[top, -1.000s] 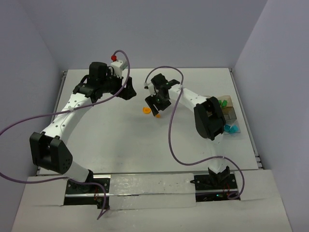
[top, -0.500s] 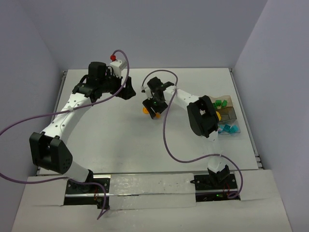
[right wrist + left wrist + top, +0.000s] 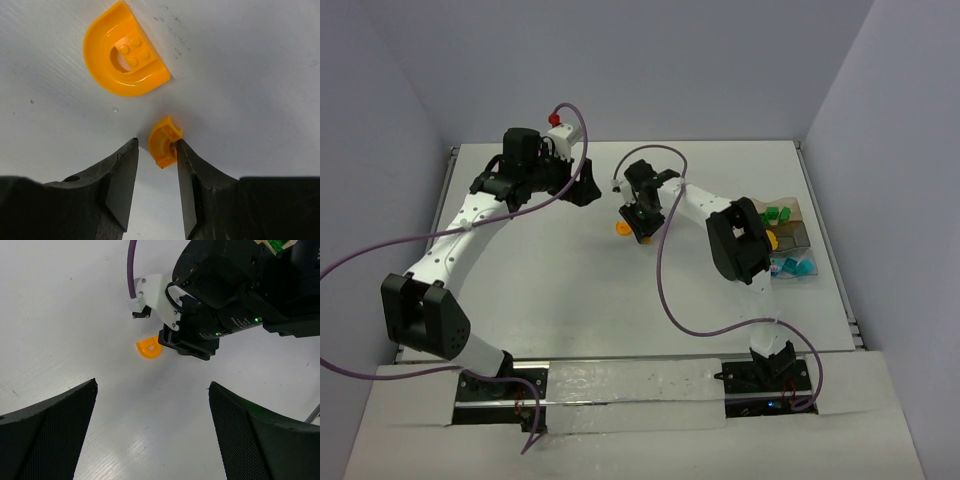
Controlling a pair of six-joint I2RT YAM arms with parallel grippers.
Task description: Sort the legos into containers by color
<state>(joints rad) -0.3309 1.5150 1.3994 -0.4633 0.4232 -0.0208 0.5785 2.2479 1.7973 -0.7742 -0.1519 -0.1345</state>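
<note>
White tabletop point(image 3: 570, 290) between pale lavender walls point(image 3: 650, 60) fills the overhead view. Near the middle of that frame we see the right gripper point(image 3: 156, 144) lowered onto the surface. Its jaws are only narrowly parted, with a small orange lego point(image 3: 164, 142) between the tips. The piece touches the finger on the right of the wrist frame, and a sliver of tabletop shows between it and the other finger, so we see no firm grip. Just above it in the same frame lies a half-round orange lego point(image 3: 125, 82), studs up. The left gripper point(image 3: 152, 385) hovers in the upper left of the overhead frame, spread wide and carrying nothing. At the right edge stand the containers point(image 3: 802, 225), with green legos point(image 3: 778, 214) and teal legos point(image 3: 796, 266), partly hidden by the right arm.
</note>
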